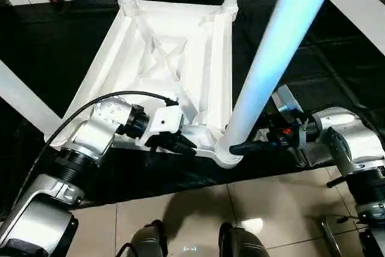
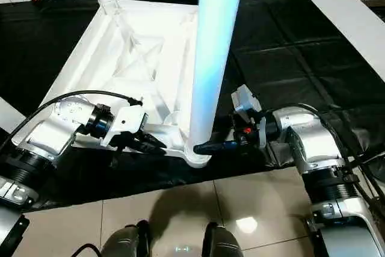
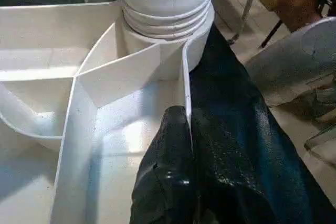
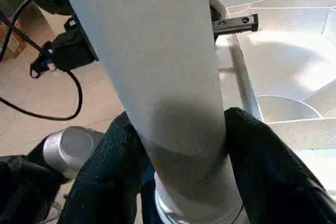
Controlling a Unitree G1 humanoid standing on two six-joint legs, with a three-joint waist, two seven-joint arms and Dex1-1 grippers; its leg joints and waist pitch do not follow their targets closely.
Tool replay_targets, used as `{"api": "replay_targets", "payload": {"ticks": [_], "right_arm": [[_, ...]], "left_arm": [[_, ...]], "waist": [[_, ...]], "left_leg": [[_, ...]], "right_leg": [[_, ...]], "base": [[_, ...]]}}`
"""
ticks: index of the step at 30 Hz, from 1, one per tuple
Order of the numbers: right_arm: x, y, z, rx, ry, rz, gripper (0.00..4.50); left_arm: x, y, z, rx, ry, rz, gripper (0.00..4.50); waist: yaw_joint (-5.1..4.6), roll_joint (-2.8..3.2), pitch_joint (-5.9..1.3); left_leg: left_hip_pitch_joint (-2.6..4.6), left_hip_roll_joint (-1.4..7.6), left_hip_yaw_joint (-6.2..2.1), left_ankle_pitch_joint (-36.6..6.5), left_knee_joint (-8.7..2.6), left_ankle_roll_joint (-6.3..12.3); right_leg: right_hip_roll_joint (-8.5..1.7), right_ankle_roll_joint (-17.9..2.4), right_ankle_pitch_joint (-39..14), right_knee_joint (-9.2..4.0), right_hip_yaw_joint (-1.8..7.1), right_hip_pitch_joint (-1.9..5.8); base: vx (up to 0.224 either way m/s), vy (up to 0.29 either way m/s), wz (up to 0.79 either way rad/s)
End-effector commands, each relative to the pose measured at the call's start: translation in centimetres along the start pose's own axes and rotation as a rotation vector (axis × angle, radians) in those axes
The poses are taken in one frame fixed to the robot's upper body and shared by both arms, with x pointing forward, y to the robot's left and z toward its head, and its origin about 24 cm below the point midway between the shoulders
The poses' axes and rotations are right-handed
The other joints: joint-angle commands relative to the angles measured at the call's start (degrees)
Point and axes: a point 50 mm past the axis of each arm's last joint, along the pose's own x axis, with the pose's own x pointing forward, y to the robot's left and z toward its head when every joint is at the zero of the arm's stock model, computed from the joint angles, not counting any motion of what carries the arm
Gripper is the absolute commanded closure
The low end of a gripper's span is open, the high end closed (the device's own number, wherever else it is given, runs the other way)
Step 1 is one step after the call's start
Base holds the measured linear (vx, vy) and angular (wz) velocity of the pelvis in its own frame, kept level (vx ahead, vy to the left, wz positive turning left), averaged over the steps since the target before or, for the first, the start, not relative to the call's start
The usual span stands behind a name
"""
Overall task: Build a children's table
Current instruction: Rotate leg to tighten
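Tabletop (image 1: 150,58) lies underside up on black sheet (image 1: 54,40), ribs showing, two legs standing in far corners. Near-right leg (image 1: 271,58) stands upright in its corner socket (image 1: 225,154). Right gripper (image 1: 240,147) straddles leg base, one finger either side, touching it. Left gripper (image 1: 177,144) pinched shut on near rim wall, left of socket.
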Motion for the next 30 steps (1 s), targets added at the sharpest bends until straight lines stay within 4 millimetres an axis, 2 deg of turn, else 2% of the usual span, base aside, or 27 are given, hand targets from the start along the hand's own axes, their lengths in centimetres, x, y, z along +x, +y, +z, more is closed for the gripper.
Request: {"api": "replay_targets", "payload": {"ticks": [1,2,4,5,6,7,8,9,10,11,13,14,16,17,18,19,20,21,22,24,25,26,27,29,30], "right_arm": [[0.7,0.4,0.1,0.034,-0.036,0.034,2.42],[0.9,0.5,0.0,0.046,-0.052,0.010,2.45],[1.3,0.4,0.0,0.073,-0.084,-0.041,2.45],[1.6,0.4,-0.1,0.073,-0.101,-0.088,2.46],[2.0,0.2,-0.3,0.074,-0.105,-0.148,2.46],[2.0,0.2,-0.3,0.074,-0.105,-0.148,2.46],[2.8,-0.1,-0.6,0.062,-0.103,-0.275,2.46],[3.2,-0.4,-0.7,0.076,-0.107,-0.342,2.46],[3.5,-0.6,-0.7,0.089,-0.111,-0.384,2.46],[3.8,-0.8,-0.7,0.107,-0.120,-0.426,2.48],[4.9,-1.1,-0.4,0.142,-0.162,-0.527,2.49],[5.0,-1.2,-0.4,0.145,-0.164,-0.538,2.50],[6.9,-2.3,0.0,0.194,-0.196,-0.770,2.51],[7.6,-2.8,0.1,0.231,-0.215,-0.870,2.51],[7.8,-2.9,0.1,0.243,-0.220,-0.898,2.51],[8.1,-3.2,0.2,0.274,-0.234,-0.947,2.51],[8.6,-3.5,0.4,0.328,-0.289,-1.000,2.51],[8.8,-3.7,0.6,0.356,-0.320,-1.025,2.16],[9.0,-3.8,0.8,0.369,-0.341,-1.034,2.16],[9.2,-3.7,1.2,0.369,-0.376,-1.041,2.16],[9.2,-3.7,1.2,0.369,-0.376,-1.041,1.91],[9.1,-3.6,1.3,0.364,-0.382,-1.040,1.91],[8.9,-3.5,1.2,0.352,-0.372,-1.039,1.67],[7.1,-2.8,0.8,0.246,-0.309,-0.938,1.60],[6.5,-2.5,0.8,0.213,-0.302,-0.898,1.39]], "left_arm": [[0.7,-0.1,0.0,-0.022,0.029,0.008,4.50],[0.8,0.2,0.0,-0.050,0.031,0.057,4.50],[0.9,0.6,0.1,-0.083,0.023,0.135,4.50],[1.1,0.7,0.3,-0.112,0.009,0.169,4.50],[1.4,0.8,0.5,-0.125,0.001,0.203,4.50],[1.4,0.8,0.5,-0.125,0.001,0.203,4.50],[2.0,1.1,1.0,-0.169,-0.018,0.279,4.50],[2.4,1.3,1.3,-0.181,-0.027,0.316,4.50],[2.6,1.4,1.5,-0.190,-0.032,0.339,4.50],[2.9,1.6,1.8,-0.207,-0.039,0.367,4.50],[3.8,2.2,2.6,-0.245,-0.068,0.430,4.50],[3.9,2.3,2.7,-0.248,-0.070,0.437,4.50],[5.6,3.7,4.0,-0.296,-0.095,0.546,4.50],[6.1,4.0,4.5,-0.310,-0.102,0.573,4.50],[6.3,4.1,4.6,-0.315,-0.103,0.581,4.50],[6.5,4.2,4.9,-0.311,-0.101,0.589,4.50],[6.9,4.4,5.1,-0.299,-0.096,0.596,4.50],[7.1,4.5,5.3,-0.293,-0.093,0.597,4.50],[7.2,4.5,5.3,-0.288,-0.091,0.598,4.50],[7.3,4.4,5.4,-0.274,-0.085,0.585,4.50],[7.3,4.4,5.4,-0.274,-0.085,0.585,4.50],[7.3,4.4,5.4,-0.272,-0.084,0.579,4.50],[7.2,4.3,5.2,-0.257,-0.074,0.571,4.50],[6.1,3.7,3.8,-0.216,-0.022,0.521,4.50],[5.8,3.5,3.4,-0.209,-0.011,0.504,4.50]], "waist": [[-0.32,-0.69,-4.80],[-0.35,-0.89,-4.73],[-0.23,-0.81,-4.59],[-0.29,-0.92,-4.44],[-0.33,-0.75,-4.26],[-0.51,-0.85,-4.19],[-0.79,-0.83,-4.18],[-1.13,-0.91,-3.89],[-1.39,-1.01,-3.94],[-1.85,-1.07,-3.92],[-2.65,-0.86,-3.71],[-3.01,-0.99,-3.84],[-3.62,-0.88,-3.65],[-3.80,-0.42,-3.73],[-4.00,-0.73,-3.81],[-3.95,-0.77,-3.79],[-3.94,-0.22,-3.77],[-4.13,0.05,-3.92],[-4.10,-0.04,-4.06],[-4.08,0.13,-4.11],[-4.09,0.15,-4.16],[-4.09,0.16,-4.21],[-4.03,0.28,-4.24],[-3.76,0.13,-4.31],[-3.75,0.10,-4.42]], "left_leg": [[1.53,2.80,-0.33,-8.16,-3.13,8.08],[1.58,2.87,-0.30,-8.47,-3.23,7.63],[1.64,2.90,-0.40,-10.03,-3.37,6.72],[1.72,2.78,-0.40,-11.44,-3.47,5.93],[1.69,2.78,-0.50,-12.21,-3.61,5.01],[1.59,2.80,-0.52,-12.68,-3.76,4.48],[1.44,2.75,-0.69,-13.07,-3.90,3.40],[1.51,2.67,-0.78,-14.46,-4.09,2.62],[1.39,2.49,-0.95,-15.09,-4.08,2.27],[1.06,2.29,-1.18,-15.36,-4.22,1.68],[1.33,2.22,-1.11,-16.74,-4.19,1.44],[1.19,2.04,-1.22,-17.05,-4.11,1.47],[1.23,1.89,-0.98,-17.02,-4.09,1.60],[1.49,1.88,-1.07,-17.29,-4.00,1.02],[1.22,1.67,-1.23,-17.18,-4.12,0.70],[1.11,1.61,-1.32,-17.15,-4.22,0.82],[1.30,1.72,-1.29,-16.98,-4.29,1.26],[1.33,1.77,-1.20,-16.67,-4.32,1.50],[1.28,1.80,-1.23,-16.27,-4.38,1.66],[1.21,2.03,-1.09,-14.66,-4.47,2.50],[1.21,2.03,-1.05,-14.50,-4.39,2.68],[1.19,2.03,-1.04,-14.16,-4.35,2.85],[1.19,1.93,-0.84,-12.93,-4.17,3.83],[1.16,1.88,-0.87,-12.15,-4.13,4.81],[1.09,1.90,-0.73,-10.77,-3.94,5.66]], "right_leg": [[-2.92,-16.53,-11.30,-3.34,2.70,3.47],[-2.84,-16.43,-11.76,-3.40,2.74,3.41],[-3.03,-16.03,-14.48,-3.75,2.74,3.33],[-3.03,-15.07,-17.50,-4.16,2.74,3.22],[-3.16,-14.36,-19.71,-4.37,2.82,3.14],[-3.18,-13.85,-20.76,-4.53,2.83,3.16],[-3.20,-12.97,-22.19,-4.48,2.79,3.22],[-3.08,-12.00,-24.66,-4.93,2.72,2.91],[-3.15,-11.54,-26.07,-4.97,2.58,3.07],[-3.13,-10.24,-27.98,-5.08,2.42,3.34],[-3.01,-9.46,-29.11,-5.52,2.56,2.79],[-3.09,-8.95,-29.84,-5.75,2.41,2.88],[-2.79,-8.22,-30.20,-5.99,2.48,2.34],[-2.83,-7.95,-30.47,-6.05,2.45,2.15],[-2.78,-7.38,-30.65,-6.10,2.25,2.37],[-2.80,-6.99,-30.79,-6.16,2.16,2.55],[-2.79,-6.96,-29.33,-6.24,2.28,2.38],[-2.65,-7.60,-26.32,-6.18,2.31,2.32],[-2.56,-8.04,-24.51,-6.00,2.22,2.50],[-2.32,-10.15,-17.22,-5.45,2.28,2.77],[-2.35,-10.68,-15.91,-5.29,2.33,2.87],[-2.35,-11.17,-14.64,-5.13,2.33,3.00],[-2.49,-12.16,-11.96,-5.01,2.43,3.17],[-2.43,-12.19,-11.11,-4.97,2.31,3.55],[-2.47,-12.61,-8.78,-4.66,2.46,3.76]], "base": [[0.000,0.000,0.00],[0.000,0.000,0.00],[0.000,0.000,0.00],[0.000,0.000,0.00],[0.000,0.000,0.00],[0.000,0.000,0.00],[0.000,0.000,0.00],[0.000,0.000,0.00],[0.000,0.000,0.00],[0.000,0.000,0.00],[0.000,0.000,0.00],[0.000,0.000,0.00],[0.000,0.000,0.00],[0.000,0.000,0.00],[0.000,0.000,0.00],[0.000,0.000,0.00],[0.000,0.000,0.00],[0.000,0.000,0.00],[0.000,0.000,0.00],[0.000,0.000,0.00],[0.000,0.000,0.00],[0.000,0.000,0.00],[0.000,0.000,0.00],[0.027,-0.003,0.01],[0.000,0.000,0.00]]}}
